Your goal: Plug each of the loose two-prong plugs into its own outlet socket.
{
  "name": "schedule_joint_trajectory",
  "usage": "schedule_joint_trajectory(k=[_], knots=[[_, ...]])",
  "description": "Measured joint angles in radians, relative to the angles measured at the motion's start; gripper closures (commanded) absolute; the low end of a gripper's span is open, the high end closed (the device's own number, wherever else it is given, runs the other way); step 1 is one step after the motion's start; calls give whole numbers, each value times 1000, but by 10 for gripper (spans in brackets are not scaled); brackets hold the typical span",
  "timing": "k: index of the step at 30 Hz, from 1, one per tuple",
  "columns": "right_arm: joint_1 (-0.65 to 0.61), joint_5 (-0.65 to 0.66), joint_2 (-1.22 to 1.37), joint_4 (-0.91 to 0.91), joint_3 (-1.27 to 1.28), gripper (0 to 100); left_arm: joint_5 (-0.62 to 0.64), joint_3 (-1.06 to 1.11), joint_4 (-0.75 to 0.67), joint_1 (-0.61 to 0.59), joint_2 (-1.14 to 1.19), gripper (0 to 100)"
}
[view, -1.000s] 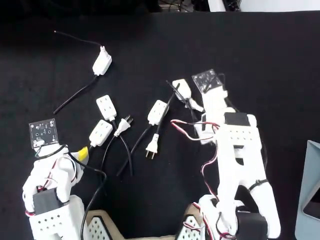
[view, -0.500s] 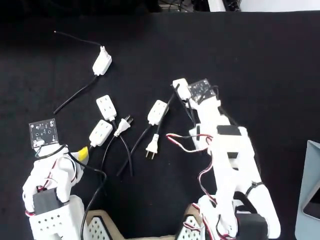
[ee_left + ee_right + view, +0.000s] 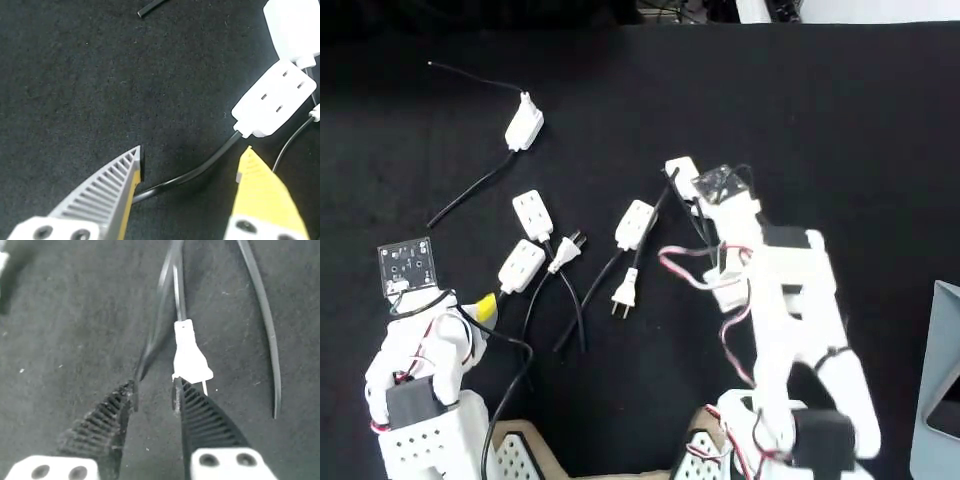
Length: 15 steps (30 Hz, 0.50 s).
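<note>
The left pincer (image 3: 192, 150) hangs open low over the black tabletop (image 3: 75, 75). Its grey and yellow fingers straddle a black cord (image 3: 195, 172) that runs to an outlet socket (image 3: 275, 100), which lies face up just past the yellow tip. If it closes here, I judge it would pinch the cord rather than the socket body, and any pull would drag the socket askew. A neighbouring socket (image 3: 295, 25) is cut off at the frame edge.

Further right in the high view, a loose plug (image 3: 566, 250) and a second plug (image 3: 624, 291) lie among crossing cords between sockets. Lifting one could snag a cord and shift the others.

The right pincer (image 3: 154, 385) is open too. A white plug (image 3: 190, 357) lies just ahead of one fingertip, not in the gap, with its prongs pointing back toward the pincer. A dark cord (image 3: 157, 335) lines up with the gap instead. Closing now risks catching that cord or nudging the plug aside, and a grip near the prongs would leave little room to seat them.

From above, the right arm's wrist overhangs this spot, so it is hard to make out which socket lies nearest that plug. I cannot tell whether the far socket (image 3: 524, 125) already holds a plug.
</note>
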Motion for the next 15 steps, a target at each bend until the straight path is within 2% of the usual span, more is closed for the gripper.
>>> schedule_joint_trajectory(k=[6, 15], knots=[[21, 2, 184, 3, -84, 874, 0, 0, 0, 0, 0, 700], [60, 2, 316, 3, -186, 874, 0, 0, 0, 0, 0, 700]])
